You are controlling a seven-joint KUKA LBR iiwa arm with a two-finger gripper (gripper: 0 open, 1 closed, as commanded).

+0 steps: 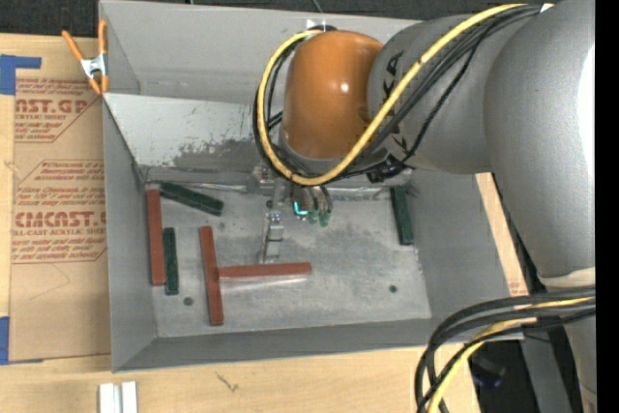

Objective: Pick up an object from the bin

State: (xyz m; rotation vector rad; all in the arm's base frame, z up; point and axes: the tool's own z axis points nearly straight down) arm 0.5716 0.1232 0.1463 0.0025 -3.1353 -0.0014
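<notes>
Even overhead light, soft shadows.

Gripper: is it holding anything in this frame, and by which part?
Cannot be told. The gripper sits low over the horizontal red stick, but no hold on it is visible.

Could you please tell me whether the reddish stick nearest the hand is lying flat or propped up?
Lying flat: the reddish stick rests full-length on the bin floor, close by the hand.
</notes>
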